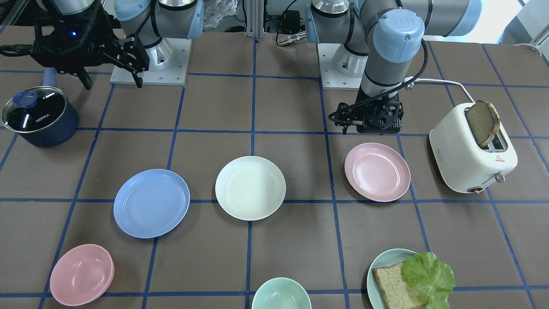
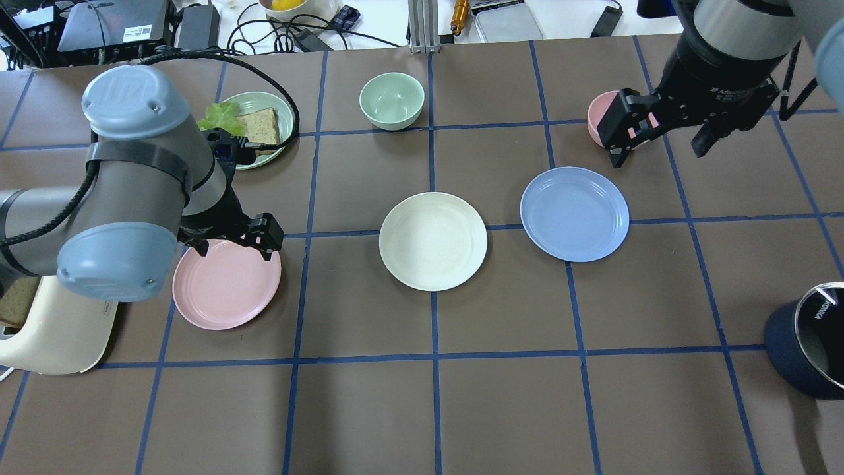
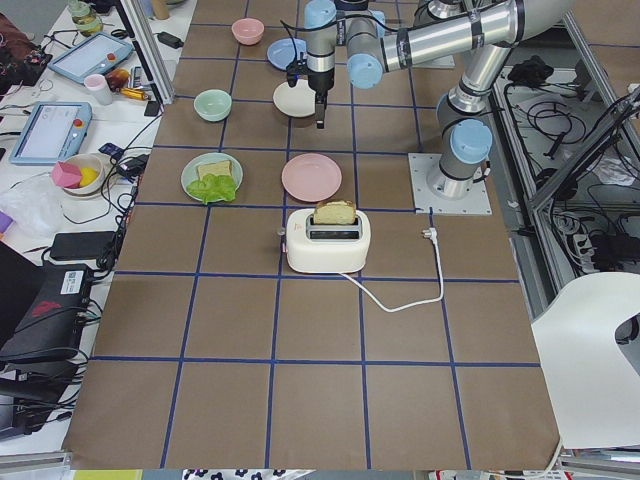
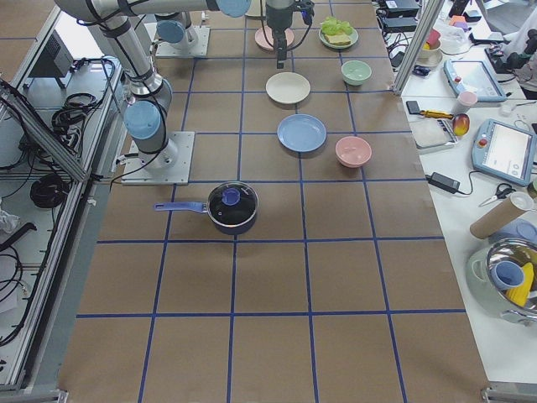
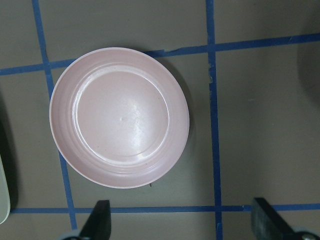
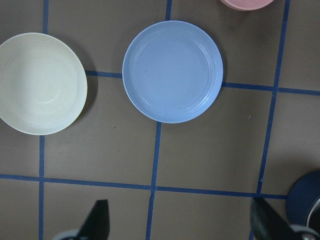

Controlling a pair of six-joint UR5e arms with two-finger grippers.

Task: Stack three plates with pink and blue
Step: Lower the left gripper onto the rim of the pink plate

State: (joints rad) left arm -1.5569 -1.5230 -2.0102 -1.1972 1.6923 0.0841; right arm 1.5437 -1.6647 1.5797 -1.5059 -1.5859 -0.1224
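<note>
- Brown table [image 2: 435, 409], taped in a blue grid, carries everything.
- Left gripper [image 5: 181, 210]: fingers wide apart, empty, seemingly hovering just off the edge of the pink plate [image 5: 119, 117].
- Right gripper [image 6: 179, 212]: fingers spread, empty, raised near the blue plate [image 6: 172, 71].
- Cream plate [image 2: 433, 241] lies between pink and blue; all three are apart, unstacked.
- Toaster [image 1: 472, 150] stands beside the pink plate.

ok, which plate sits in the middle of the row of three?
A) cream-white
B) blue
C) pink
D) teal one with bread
A: the cream-white plate lies between the pink plate and the blue plate, with all three apart on the table.
</note>
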